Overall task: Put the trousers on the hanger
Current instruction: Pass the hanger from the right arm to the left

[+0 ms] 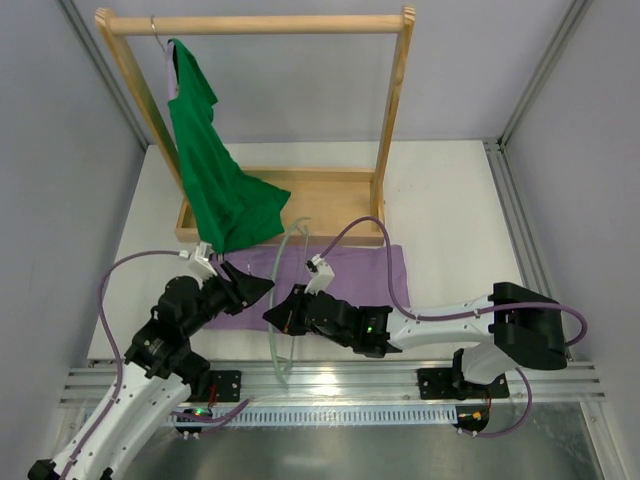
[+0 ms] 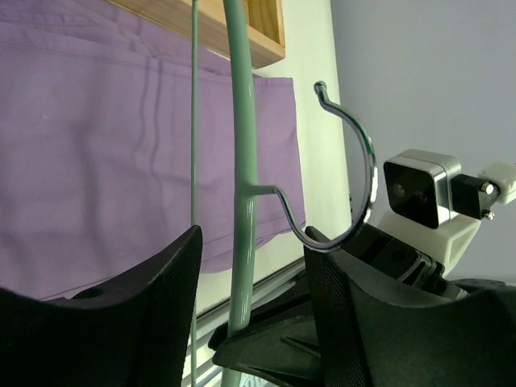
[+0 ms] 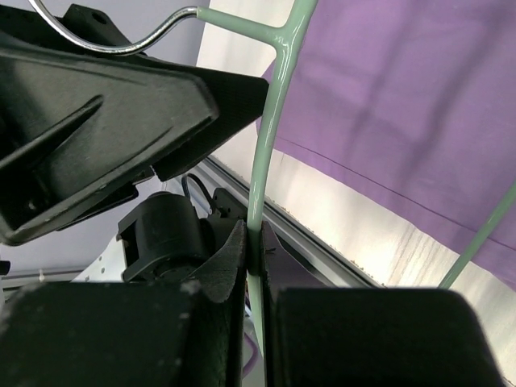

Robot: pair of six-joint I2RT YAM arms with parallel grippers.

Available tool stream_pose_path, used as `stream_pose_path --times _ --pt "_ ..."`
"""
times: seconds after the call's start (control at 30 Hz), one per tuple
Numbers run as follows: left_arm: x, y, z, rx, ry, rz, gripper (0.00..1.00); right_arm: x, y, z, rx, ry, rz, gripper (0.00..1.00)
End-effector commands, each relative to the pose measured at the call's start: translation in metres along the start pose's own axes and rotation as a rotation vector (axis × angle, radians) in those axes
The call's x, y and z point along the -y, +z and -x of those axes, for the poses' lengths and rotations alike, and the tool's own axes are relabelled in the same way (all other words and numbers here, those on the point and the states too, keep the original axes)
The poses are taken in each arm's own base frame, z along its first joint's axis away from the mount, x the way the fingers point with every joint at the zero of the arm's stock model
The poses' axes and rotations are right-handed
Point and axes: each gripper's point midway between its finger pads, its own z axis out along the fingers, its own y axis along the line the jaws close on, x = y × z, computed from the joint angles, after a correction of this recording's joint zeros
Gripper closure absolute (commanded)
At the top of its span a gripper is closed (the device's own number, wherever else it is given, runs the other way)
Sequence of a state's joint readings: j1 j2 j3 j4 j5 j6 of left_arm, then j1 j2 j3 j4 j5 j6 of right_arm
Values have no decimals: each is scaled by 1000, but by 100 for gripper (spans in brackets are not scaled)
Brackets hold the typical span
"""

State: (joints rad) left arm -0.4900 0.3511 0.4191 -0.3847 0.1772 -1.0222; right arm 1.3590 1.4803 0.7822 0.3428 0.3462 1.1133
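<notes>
The lilac trousers (image 1: pixel 345 275) lie flat on the table in front of the wooden rack. The pale grey-green hanger (image 1: pixel 284 300) stands on edge over their left part. My right gripper (image 1: pixel 273 317) is shut on the hanger's shoulder bar (image 3: pixel 270 145), which is pinched between the jaws of that gripper (image 3: pixel 255 242). My left gripper (image 1: pixel 262 288) faces it from the left and is open. In the left wrist view the hanger bar (image 2: pixel 242 161) runs through the gap of the left gripper (image 2: pixel 254 274), touching neither finger. The metal hook (image 2: pixel 367 169) curves over the right finger (image 2: pixel 347 306).
A wooden rack (image 1: pixel 260 22) stands at the back with a dark green T-shirt (image 1: pixel 210 170) hanging from its left end. Its tray base (image 1: pixel 330 185) borders the trousers' far edge. An aluminium rail (image 1: pixel 340 380) runs along the near table edge.
</notes>
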Motion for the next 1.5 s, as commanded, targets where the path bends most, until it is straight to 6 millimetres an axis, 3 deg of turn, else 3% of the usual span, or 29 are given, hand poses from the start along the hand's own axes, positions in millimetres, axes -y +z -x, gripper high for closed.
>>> stream_pose_path --times 0.0,0.57,0.67,0.7,0.8,0.9,1.13,1.2,1.27,1.33,1.37,1.43,1.47 --pt "6 9 0 -8 3 -34 47 -36 0 26 101 41 78 96" --pt "1 33 -20 -50 34 4 51 -30 -1 25 100 25 62 96" --pt "3 36 -26 -64 45 10 62 -27 -2 23 92 27 58 96" --pt "2 38 -26 -65 48 17 72 -26 -2 22 91 29 56 96" --pt "4 39 -27 -70 48 21 91 -17 -4 18 74 33 34 96" --pt "2 39 -26 -62 44 35 100 -13 -10 16 59 34 35 96" --pt "-5 32 -29 -73 38 82 100 8 -41 7 -21 -19 1 62" --pt "-10 28 -30 -64 32 91 100 32 -54 0 -50 -32 -56 54" --pt "-19 26 -32 -53 27 110 100 40 -73 8 -35 -26 -74 51" --pt "-26 26 -36 -52 17 118 100 62 -88 14 -24 -56 -153 48" --pt "-30 26 -39 -53 5 119 100 59 -99 26 5 -63 -152 45" --pt "-33 28 -41 -55 -2 121 100 86 -112 33 -10 -124 -265 44" --pt "-36 28 -42 -54 -5 129 100 97 -113 55 20 -99 -314 44"
